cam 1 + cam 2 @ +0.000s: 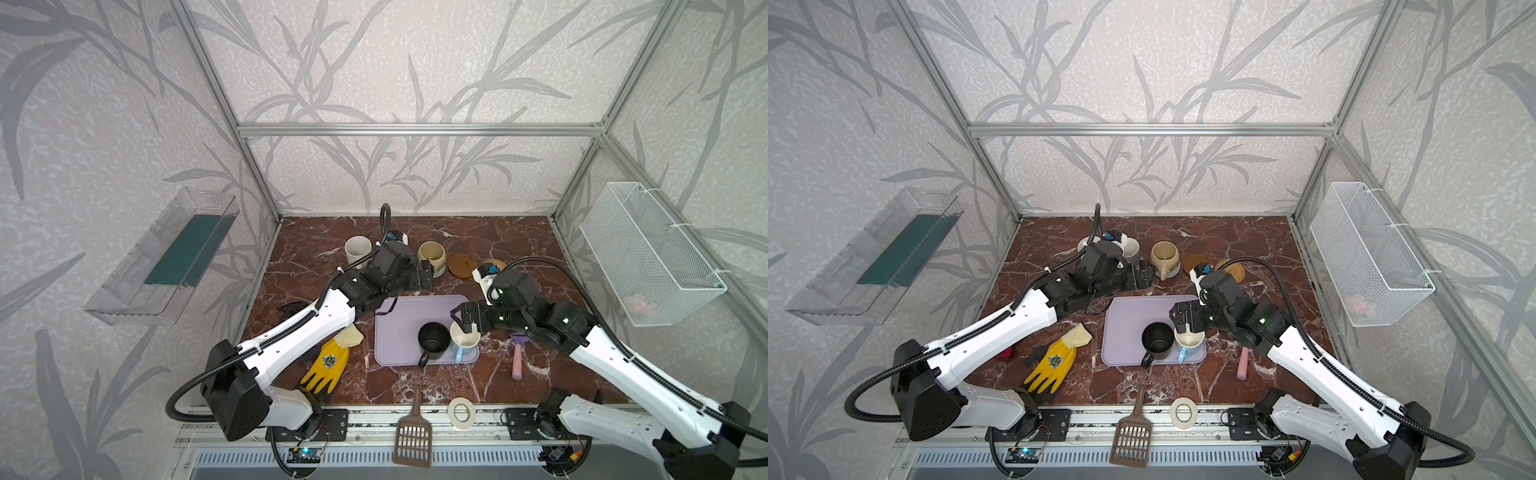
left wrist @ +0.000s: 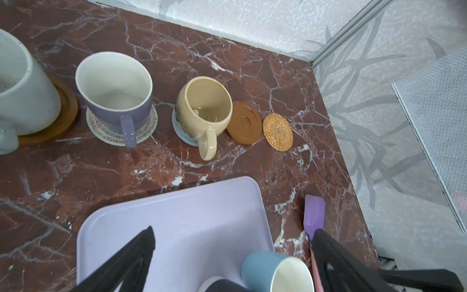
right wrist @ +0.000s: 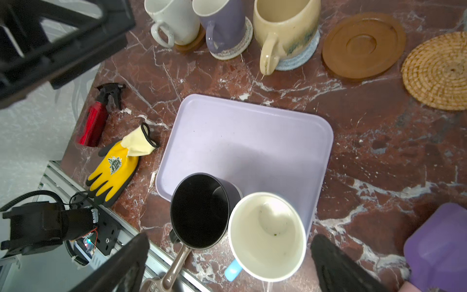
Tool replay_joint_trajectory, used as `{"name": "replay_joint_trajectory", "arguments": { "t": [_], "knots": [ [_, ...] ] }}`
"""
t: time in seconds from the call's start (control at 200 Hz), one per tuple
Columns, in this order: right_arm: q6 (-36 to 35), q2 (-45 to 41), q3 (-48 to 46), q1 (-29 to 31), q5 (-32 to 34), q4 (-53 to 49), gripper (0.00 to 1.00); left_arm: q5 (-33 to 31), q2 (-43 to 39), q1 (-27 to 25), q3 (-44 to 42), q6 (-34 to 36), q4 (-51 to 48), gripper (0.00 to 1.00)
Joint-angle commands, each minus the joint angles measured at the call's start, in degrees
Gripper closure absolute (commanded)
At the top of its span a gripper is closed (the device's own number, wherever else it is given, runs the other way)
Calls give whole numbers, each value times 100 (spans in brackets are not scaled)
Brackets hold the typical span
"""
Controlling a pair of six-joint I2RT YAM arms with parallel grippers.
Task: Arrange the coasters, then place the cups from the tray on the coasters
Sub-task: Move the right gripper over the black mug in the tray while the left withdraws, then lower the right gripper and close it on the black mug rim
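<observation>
Handling: judge the blue mug point(image 3: 266, 236) and the black mug point(image 3: 199, 209) as rigid, fairly heavy for their size, and smooth-walled, hence slippery. The blue mug looks glazed and is likely to chip or crack if knocked or dropped. Neither will yield under the fingers, so close gently. Take hold across the wall at the rim, one finger inside and one outside, on the side away from the handle. The full body looks nearly as wide as the jaws can spread. The two mugs stand touching or almost so; enter the blue mug on its free side.

Location: both mugs stand upright at the near edge of the tray point(image 3: 247, 141), handles toward the near table edge.

End effectors: the right gripper point(image 3: 230, 239) hangs over the blue mug, jaws fully apart and holding nothing. The left gripper point(image 2: 233, 233) hovers near the tray's far edge, jaws likewise wide apart and empty.

Count:
- Mugs: five. Three are seated in the far row: white mug point(image 3: 174, 17) on an amber coaster point(image 2: 65, 111), lavender mug point(image 2: 116, 88) on the cream coaster point(image 2: 149, 124), beige mug point(image 2: 204, 108) on the grey-blue coaster point(image 3: 303, 58). Two stand on the tray.
- Coasters: five, in one row. Two are unoccupied: the free amber coaster point(image 3: 364, 45) and the rattan coaster point(image 3: 437, 70), just beside each other.
- Tray: one.
</observation>
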Motion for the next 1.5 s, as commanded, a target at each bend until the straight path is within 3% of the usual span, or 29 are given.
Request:
{"name": "replay_joint_trajectory", "arguments": {
  "t": [0.0,0.26,0.59,0.73,0.92,1.06,1.495],
  "knots": [
    [362,-65,223,495,494,-429,1,503,-439,56,-283,34,-429,1],
    [1102,166,-73,1909,1027,18,5,821,-1229,83,-716,-139,-954,1],
    [1798,637,-546,2826,1374,594,18,919,-2038,88,-1404,-471,-1333,1],
    [1918,834,-645,2990,1388,828,24,1024,-2159,93,-1634,-637,-1263,1],
    [2034,1299,-579,3015,1464,825,25,923,-2173,93,-1919,-852,-1158,1],
    [2087,1631,-516,3013,1514,823,18,1112,-2122,92,-2187,-1011,-850,1],
    [2118,2317,-315,2945,1847,873,9,833,-2199,93,-2662,-1207,-730,1]
  ]
}}
